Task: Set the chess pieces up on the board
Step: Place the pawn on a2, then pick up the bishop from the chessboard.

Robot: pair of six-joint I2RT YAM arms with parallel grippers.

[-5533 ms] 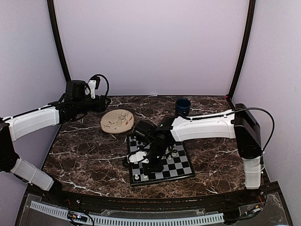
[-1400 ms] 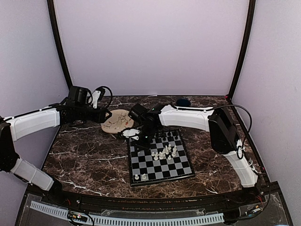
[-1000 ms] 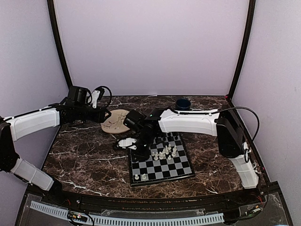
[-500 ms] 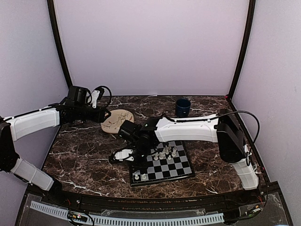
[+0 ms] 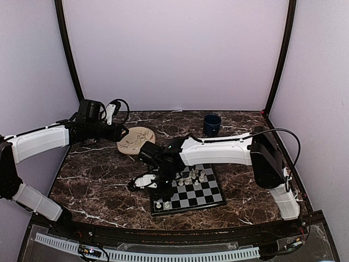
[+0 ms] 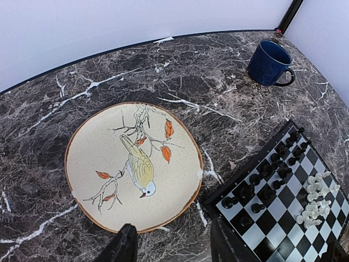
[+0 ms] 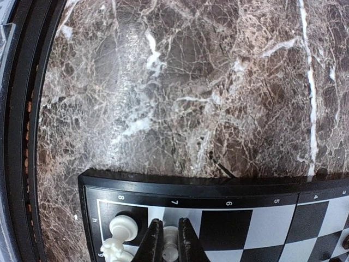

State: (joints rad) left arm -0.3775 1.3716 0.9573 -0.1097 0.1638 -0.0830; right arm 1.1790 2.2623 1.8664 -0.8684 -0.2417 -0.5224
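**Ana:** Right wrist view is giving me the best look. A cream-white piece (image 7: 170, 244) is sitting between the fingers (image 7: 151, 240) of the right gripper (image 7: 170, 240), which have opened and let go of it.

**Ben:** Is it resting on its square?

**Ana:** I cannot tell whether it is touching or hanging just above. It is over the outermost row of the board (image 7: 191, 186), right at the numbered edge. Two corner pieces (image 7: 122, 225), also white, are standing just beside it toward the corner.

**Ben:** From where I am standing, a white cluster (image 5: 191, 176) is crowding together around the middle squares. The right arm is reaching across the board's left side.

**Ana:** The black pieces (image 6: 262, 188) are standing in two neat rows over the far squares.

**Ben:** And the board itself?

**Ana:** It is lying flat on the desk (image 5: 98, 180), its far-left corner coming just beside the plate (image 6: 87, 158) without touching it.

**Ben:** The left gripper (image 6: 174, 252) is hovering above the plate's near rim, fingers spread, nothing between them.

**Ana:** A blue mug (image 6: 269, 63) is standing upright beyond the board's far side, apart from it.
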